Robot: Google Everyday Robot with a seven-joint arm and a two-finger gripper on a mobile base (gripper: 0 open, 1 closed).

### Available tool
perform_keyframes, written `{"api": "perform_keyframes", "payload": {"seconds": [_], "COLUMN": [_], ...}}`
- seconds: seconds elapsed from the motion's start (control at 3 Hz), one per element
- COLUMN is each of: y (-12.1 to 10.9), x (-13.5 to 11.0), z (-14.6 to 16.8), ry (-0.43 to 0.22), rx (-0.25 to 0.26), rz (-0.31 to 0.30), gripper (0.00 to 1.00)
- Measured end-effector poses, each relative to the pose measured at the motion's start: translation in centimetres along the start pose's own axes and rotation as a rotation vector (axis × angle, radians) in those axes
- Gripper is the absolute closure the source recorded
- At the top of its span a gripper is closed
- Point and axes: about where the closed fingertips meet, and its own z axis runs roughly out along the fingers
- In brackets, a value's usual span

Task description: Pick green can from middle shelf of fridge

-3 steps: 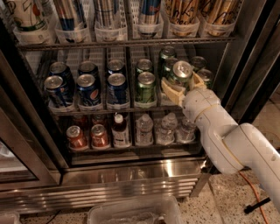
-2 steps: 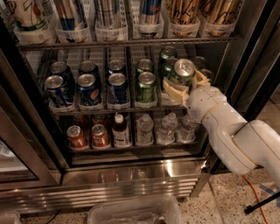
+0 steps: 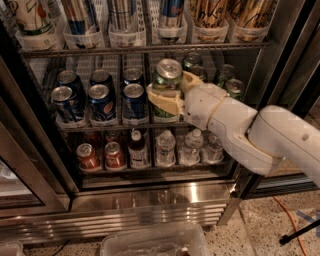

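Observation:
My gripper is shut on a green can with a silver top, its cream fingers wrapped around the can's body. It holds the can upright in front of the middle shelf of the fridge, over the lane right of the blue cans. Other green cans stand further right and back on the same shelf, partly hidden by my white arm.
Tall cans fill the rack above. Red cans and small bottles stand on the rack below. The dark door frame is at left. A clear plastic bin sits on the floor in front.
My gripper has moved left and out toward the camera with the green can in it. The can looks larger and now covers the lane next to the blue cans.

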Motion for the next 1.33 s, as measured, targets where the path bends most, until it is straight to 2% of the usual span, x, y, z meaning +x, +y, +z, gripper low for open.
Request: {"api": "perform_keyframes", "payload": {"seconds": [0.33,0.67,1.0,1.33], "y": [5.2,4.4,4.4,5.4], "x": [-1.8,0.1,0.1,0.1], "z": [1.5,-1.1,-1.1,-0.8], "ry": [0.072,0.140,0.140,0.145], "rx": [-0.201,-0.235,-0.235,-0.310], "rz": [-0.116,-0.116,-0.116,-0.131], "gripper": [1.00,1.00,1.00,1.00]}}
